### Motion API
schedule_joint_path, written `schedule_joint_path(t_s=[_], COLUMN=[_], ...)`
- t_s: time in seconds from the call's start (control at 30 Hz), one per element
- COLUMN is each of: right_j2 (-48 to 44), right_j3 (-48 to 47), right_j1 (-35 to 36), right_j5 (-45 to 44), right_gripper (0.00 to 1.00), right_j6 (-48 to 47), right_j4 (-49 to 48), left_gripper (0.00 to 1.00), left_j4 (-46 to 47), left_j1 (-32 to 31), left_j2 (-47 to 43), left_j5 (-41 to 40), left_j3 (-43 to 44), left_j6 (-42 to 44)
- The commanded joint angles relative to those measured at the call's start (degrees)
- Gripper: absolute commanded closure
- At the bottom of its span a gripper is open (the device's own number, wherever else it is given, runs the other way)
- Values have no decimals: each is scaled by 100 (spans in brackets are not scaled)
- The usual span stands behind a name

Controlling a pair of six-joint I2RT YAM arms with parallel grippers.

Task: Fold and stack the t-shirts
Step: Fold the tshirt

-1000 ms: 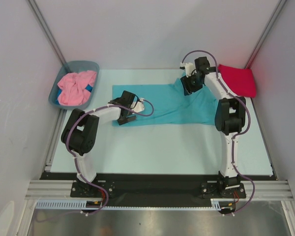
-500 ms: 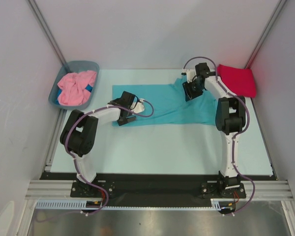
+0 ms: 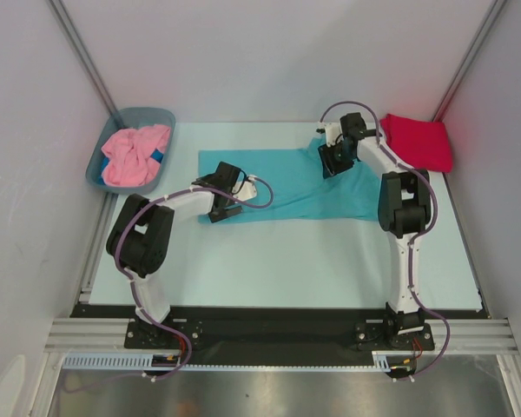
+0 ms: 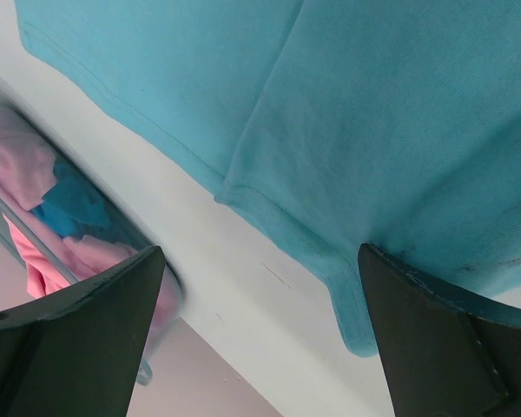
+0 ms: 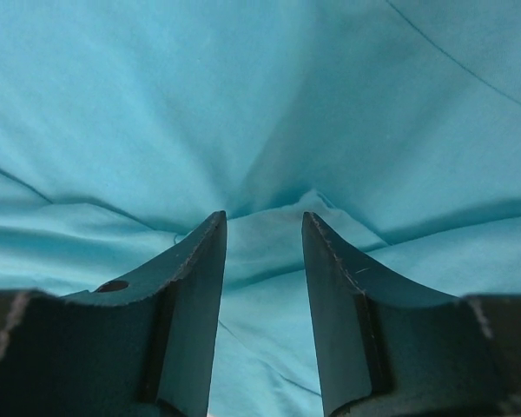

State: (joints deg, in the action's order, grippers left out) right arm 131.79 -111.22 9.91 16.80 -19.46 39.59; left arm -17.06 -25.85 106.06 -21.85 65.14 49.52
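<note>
The turquoise t-shirt (image 3: 304,182) lies spread across the middle of the table. My left gripper (image 3: 215,213) hovers wide open over its near left edge. In the left wrist view (image 4: 260,252) bare table and a hemmed corner of the shirt (image 4: 373,113) show between the fingers. My right gripper (image 3: 330,165) is over the shirt's right part, jaws partly apart. Its tips (image 5: 263,215) press into the cloth (image 5: 243,104), and a raised ridge stands between them. The crimson t-shirt (image 3: 421,139) lies folded at the far right. The pink t-shirt (image 3: 132,155) is crumpled in the tub.
The grey-blue tub (image 3: 100,165) stands at the far left corner, with a bit of blue cloth (image 3: 157,155) beside the pink shirt. In the left wrist view its wall (image 4: 113,230) is close to the left finger. White walls enclose the table on three sides.
My right gripper shifted slightly over the shirt's right part and its jaws narrowed. The left arm has not moved.
</note>
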Motion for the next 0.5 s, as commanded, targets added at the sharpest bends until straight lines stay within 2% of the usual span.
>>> schedule_joint_path(t_s=[0.0,0.23,0.47], right_j2=[145,269,251], right_j3=[-110,-198,-181], right_j1=[20,2,-7], right_j5=[-71,-168,-177], right_gripper=[55,55,69], right_j6=[101,92,171], right_j4=[-215,-250,-356], left_gripper=[0,0,0], left_j4=[36,36,45], left_j1=[-61,-61,-87], left_j2=[-279,-244,-174], left_j5=[58,49,75], left_j3=[-19,25,69], left_j6=[-91,-82,-100])
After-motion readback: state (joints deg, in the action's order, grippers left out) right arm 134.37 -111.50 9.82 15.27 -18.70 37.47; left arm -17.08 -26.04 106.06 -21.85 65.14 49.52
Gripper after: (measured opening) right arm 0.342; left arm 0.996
